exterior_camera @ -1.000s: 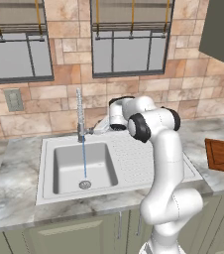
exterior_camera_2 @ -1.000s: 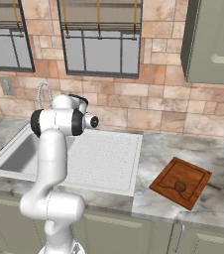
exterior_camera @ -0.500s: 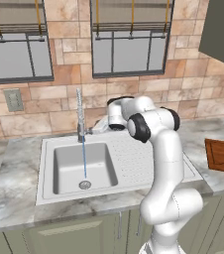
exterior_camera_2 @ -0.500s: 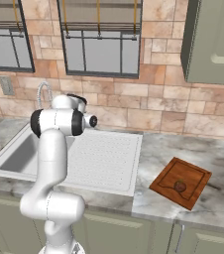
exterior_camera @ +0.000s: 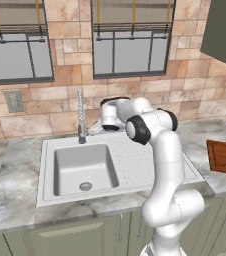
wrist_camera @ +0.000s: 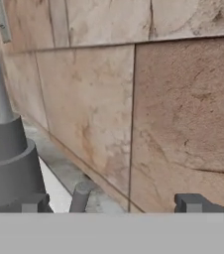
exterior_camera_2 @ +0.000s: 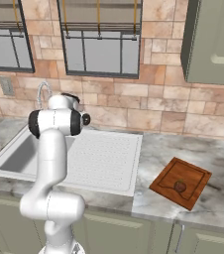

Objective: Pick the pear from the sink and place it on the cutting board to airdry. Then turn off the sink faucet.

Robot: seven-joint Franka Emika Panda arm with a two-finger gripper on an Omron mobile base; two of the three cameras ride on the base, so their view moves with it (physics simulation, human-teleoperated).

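**Spotter:** Where does it stand?

**Me:** The pear is on the cutting board, well off to the hand's far side, away from the sink. No water stream is visible below the sink faucet, so I judge the tap is about off. My gripper sits just beside the faucet base, its fingertips spread fully apart with nothing between them, and the small side lever pokes up between the tips, nearer the tip by the faucet base.

**Spotter:** Risks?

**Me:** The tiled wall is right in front of the hand. If I push forward I could jam the tips into it. Pulling back carelessly, a finger could catch the lever and flick the water on again. I'd retreat straight and slowly.
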